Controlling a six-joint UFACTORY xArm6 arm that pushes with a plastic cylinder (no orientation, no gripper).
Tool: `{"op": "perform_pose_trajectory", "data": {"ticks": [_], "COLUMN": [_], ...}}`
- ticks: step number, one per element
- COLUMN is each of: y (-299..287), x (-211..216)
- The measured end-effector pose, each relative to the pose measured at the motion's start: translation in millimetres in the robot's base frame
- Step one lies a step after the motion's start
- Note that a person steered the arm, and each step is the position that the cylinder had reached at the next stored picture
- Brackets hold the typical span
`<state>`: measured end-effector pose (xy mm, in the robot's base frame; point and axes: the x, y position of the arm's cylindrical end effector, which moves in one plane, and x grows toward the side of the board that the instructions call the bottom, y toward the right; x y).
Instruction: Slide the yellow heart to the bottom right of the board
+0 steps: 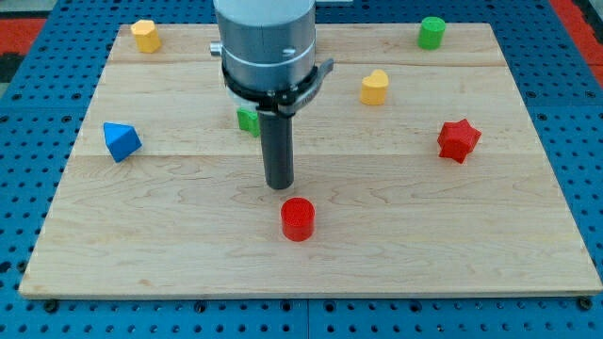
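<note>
The yellow heart [374, 88] lies in the upper right part of the wooden board [424, 235]. My tip [280, 185] is at the board's middle, well to the left of and below the heart, apart from it. A red cylinder [298, 218] stands just below and right of the tip, close to it but not touching. A green block [248, 120] is partly hidden behind the rod, at the tip's upper left.
A red star-shaped block [459, 140] lies at the right, below the heart. A green cylinder [431, 32] is at the top right, a yellow block [145, 36] at the top left, a blue triangular block [121, 141] at the left.
</note>
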<state>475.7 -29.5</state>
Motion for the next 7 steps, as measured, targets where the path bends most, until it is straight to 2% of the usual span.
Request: {"op": "perform_pose_trajectory", "data": {"ticks": [2,3,4,7], "y": [29,104,151,159], "x": [-55,-66,-79,-93]}}
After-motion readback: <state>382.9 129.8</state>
